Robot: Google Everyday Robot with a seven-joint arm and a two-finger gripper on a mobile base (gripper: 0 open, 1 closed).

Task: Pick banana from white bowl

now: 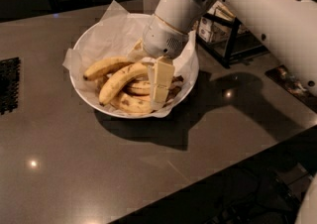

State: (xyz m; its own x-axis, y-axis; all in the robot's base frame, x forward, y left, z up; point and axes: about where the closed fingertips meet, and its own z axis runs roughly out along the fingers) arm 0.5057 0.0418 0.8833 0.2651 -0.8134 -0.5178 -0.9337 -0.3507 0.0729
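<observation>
Banana (119, 83) tip behind claw (158, 100) over bowl (81, 91)
</observation>
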